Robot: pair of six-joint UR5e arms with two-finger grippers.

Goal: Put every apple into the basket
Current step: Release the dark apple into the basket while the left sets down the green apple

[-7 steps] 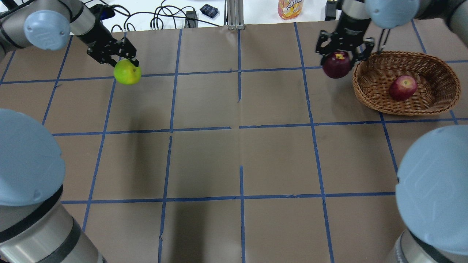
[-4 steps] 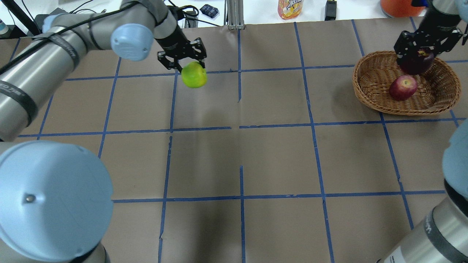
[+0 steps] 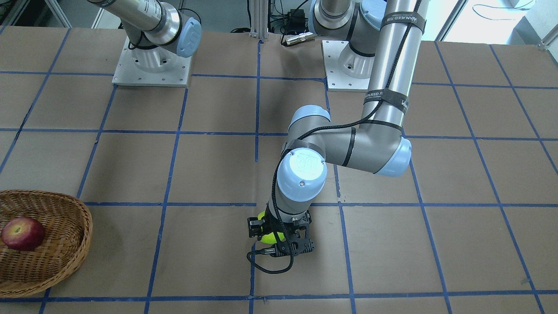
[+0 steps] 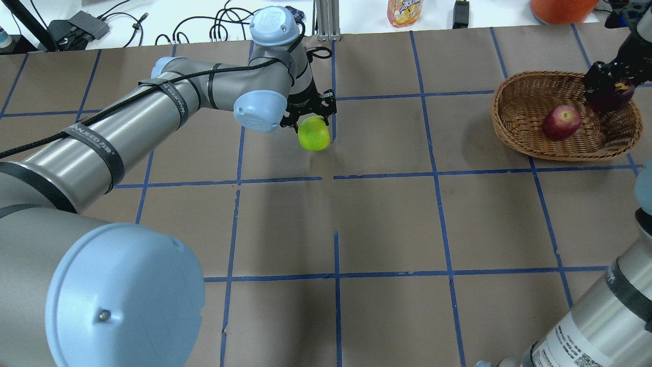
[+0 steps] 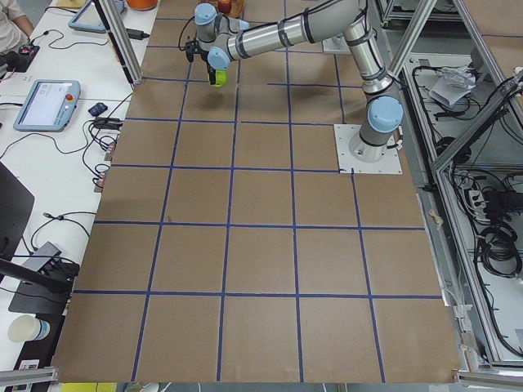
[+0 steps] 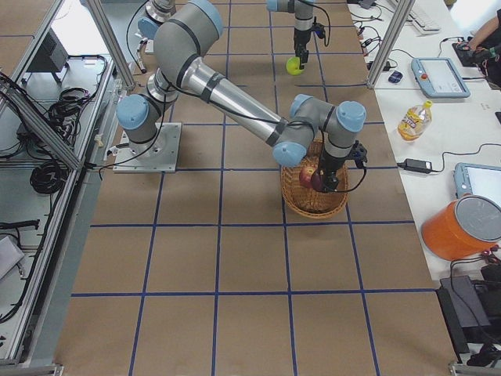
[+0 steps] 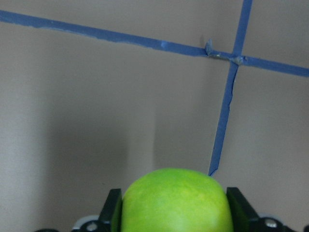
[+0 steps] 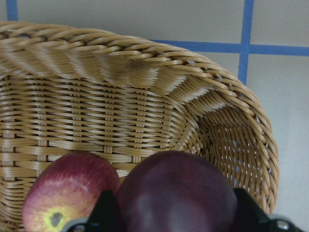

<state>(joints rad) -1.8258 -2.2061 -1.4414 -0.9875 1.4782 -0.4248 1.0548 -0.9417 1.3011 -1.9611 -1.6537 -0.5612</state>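
Since the earlier frame the left gripper (image 4: 311, 125) has carried the green apple (image 4: 314, 135) rightward, and it now hangs over the tabletop (image 4: 387, 219) middle near the far edge, jaws clamped on its sides. The right gripper (image 4: 609, 87) jaws grip the maroon apple (image 4: 612, 97), which has shifted over the basket (image 4: 514, 138) right end, beside the red apple (image 4: 561, 123), stem end up.

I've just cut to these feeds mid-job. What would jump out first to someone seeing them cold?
First is the green apple, clamped in the left end effector above the middle of the table's far side, well away from the basket. Next is the right end effector at the table's right end, holding a dark apple over the basket, beside a red apple lying inside it.
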